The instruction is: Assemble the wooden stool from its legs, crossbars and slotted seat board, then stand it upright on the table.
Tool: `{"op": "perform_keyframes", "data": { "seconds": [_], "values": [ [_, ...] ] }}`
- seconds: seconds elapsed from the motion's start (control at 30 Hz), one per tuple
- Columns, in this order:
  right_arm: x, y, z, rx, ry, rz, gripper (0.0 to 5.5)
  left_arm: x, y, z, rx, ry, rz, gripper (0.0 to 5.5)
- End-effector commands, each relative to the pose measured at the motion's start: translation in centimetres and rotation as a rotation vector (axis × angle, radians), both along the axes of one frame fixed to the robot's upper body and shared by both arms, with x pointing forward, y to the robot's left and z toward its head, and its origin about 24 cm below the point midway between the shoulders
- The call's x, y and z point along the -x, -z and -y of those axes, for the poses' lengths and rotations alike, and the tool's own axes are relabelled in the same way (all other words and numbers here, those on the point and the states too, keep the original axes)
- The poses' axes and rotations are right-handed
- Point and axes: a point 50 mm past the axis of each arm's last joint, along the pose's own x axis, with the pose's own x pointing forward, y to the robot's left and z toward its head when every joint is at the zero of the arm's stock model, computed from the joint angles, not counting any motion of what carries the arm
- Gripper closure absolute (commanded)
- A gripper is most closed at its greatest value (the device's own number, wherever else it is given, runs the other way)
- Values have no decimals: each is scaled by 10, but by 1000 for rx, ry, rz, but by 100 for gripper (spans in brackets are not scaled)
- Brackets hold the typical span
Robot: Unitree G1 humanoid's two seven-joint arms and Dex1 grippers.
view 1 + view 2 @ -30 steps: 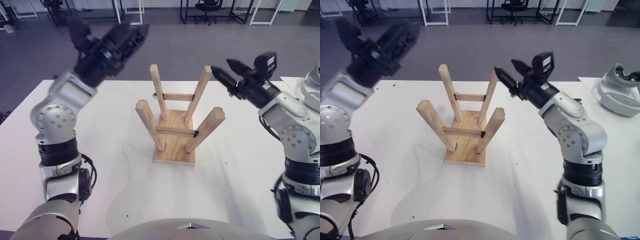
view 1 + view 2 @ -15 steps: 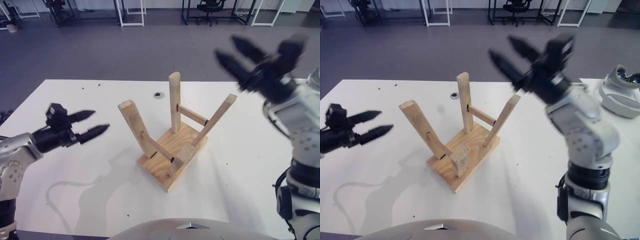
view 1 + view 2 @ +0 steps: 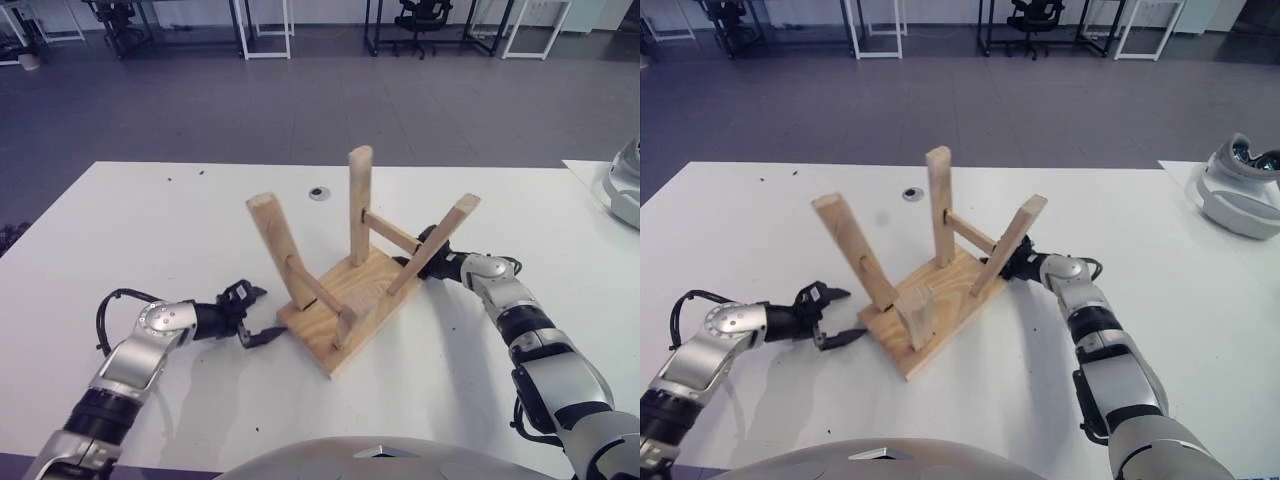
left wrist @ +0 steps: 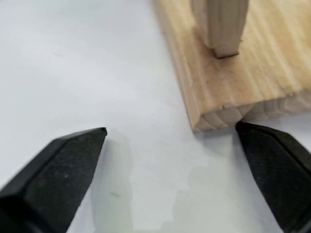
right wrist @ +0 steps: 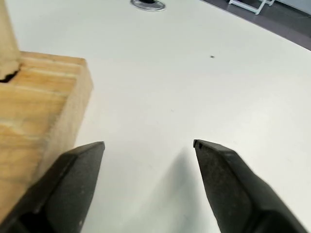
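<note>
The wooden stool [image 3: 345,270] rests upside down on the white table [image 3: 150,230], its seat board [image 3: 325,345] flat on the surface. Its legs point up, joined by crossbars [image 3: 385,232]. My left gripper [image 3: 265,312] lies low on the table, open, its tips flanking the board's near left corner [image 4: 214,116]; in the left wrist view the gripper [image 4: 171,128] has one fingertip [image 4: 272,155] almost touching that corner. My right gripper [image 3: 1015,262] sits at the board's right side behind a slanted leg [image 3: 440,240]. The right wrist view shows it [image 5: 148,143] open beside the board's edge [image 5: 43,97].
A white headset [image 3: 1240,195] lies at the table's far right. A small round grommet [image 3: 319,192] sits in the tabletop behind the stool. Bare table stretches to the left and in front. Beyond the far edge is open floor with desks and chairs.
Both arms came down from raised positions to table level, the left moving in to the seat board's corner, the right to its right side. The stool stands turned compared with one second ago.
</note>
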Motion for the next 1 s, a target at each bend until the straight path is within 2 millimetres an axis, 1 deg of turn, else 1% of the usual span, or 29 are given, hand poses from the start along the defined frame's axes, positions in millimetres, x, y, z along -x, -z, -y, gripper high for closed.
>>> {"op": "perform_keyframes", "data": {
  "seconds": [0.03,0.07,0.1,0.17,0.2,0.27,0.33,0.4,0.47,0.53,0.6,0.67,0.77,0.8,0.83,0.9,0.93,1.0],
  "values": [
    [30,19,-2,-76,-215,-150,206,-16,23,-12,-98,-166,14,60],
    [37,19,-4,-89,-265,-164,206,-20,25,-13,-96,-193,31,60],
    [39,19,-4,-91,-263,-150,206,-20,26,-12,-87,-199,39,60],
    [37,16,3,-57,-174,-91,206,-13,26,-14,-68,-197,45,60],
    [37,13,11,-30,-107,-57,206,-5,24,-21,-61,-206,48,60],
    [47,8,28,22,-36,-21,206,12,17,-38,-70,-232,53,60],
    [66,5,34,53,-50,-37,206,29,13,-49,-83,-251,43,60],
    [83,3,34,84,-80,-63,206,44,11,-51,-83,-246,23,60],
    [95,4,29,115,-102,-97,206,52,12,-41,-65,-219,1,60],
    [108,6,12,103,-158,-138,206,55,20,-19,-24,-193,-22,60],
    [115,1,-3,73,-196,-143,206,53,25,-2,-3,-175,-26,60],
    [118,-6,-13,51,-214,-143,206,49,24,7,12,-176,-10,60],
    [126,-16,-24,-13,-243,-175,206,59,16,23,75,-117,-53,60],
    [126,-21,-28,-43,-248,-176,206,62,12,27,103,-92,-71,60],
    [126,-30,-32,-82,-258,-171,206,65,3,31,139,-66,-78,60],
    [127,-50,-35,-152,-289,-170,206,65,-23,36,263,-22,-73,60],
    [128,-57,-35,-167,-299,-175,206,64,-33,37,324,-9,-74,60],
    [133,-70,-29,-181,-326,-188,206,67,-48,31,415,5,-87,60]
  ]
}}
